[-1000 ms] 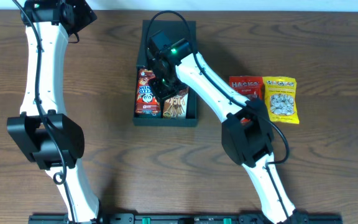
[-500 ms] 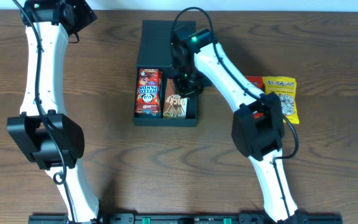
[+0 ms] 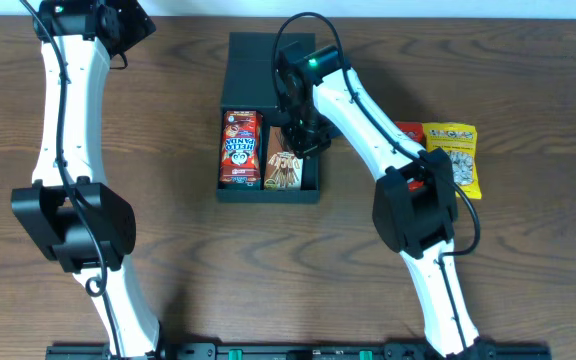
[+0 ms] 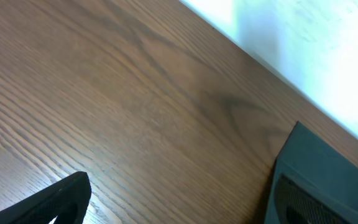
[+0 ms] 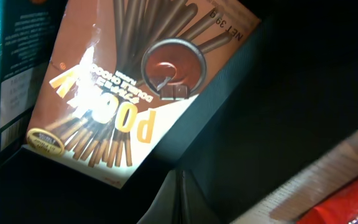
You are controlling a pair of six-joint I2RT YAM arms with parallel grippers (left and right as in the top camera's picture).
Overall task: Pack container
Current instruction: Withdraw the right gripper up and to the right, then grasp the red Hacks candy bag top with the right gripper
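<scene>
Two snack boxes [image 3: 239, 147] sit in the container [image 3: 266, 195].
Right pincer [image 3: 306, 137] hangs fully closed, empty, with the container beneath it and the Pocky box [image 3: 282, 171] just beside; left pincer [image 4: 179, 199] gapes wide, empty, far from both.

Left gripper [image 4: 179, 202] is hanging over the wooden table [image 4: 135, 106], its dark fingers [image 4: 67, 198] sitting wide apart (pale strip [image 4: 303, 43] showing top right).
</scene>
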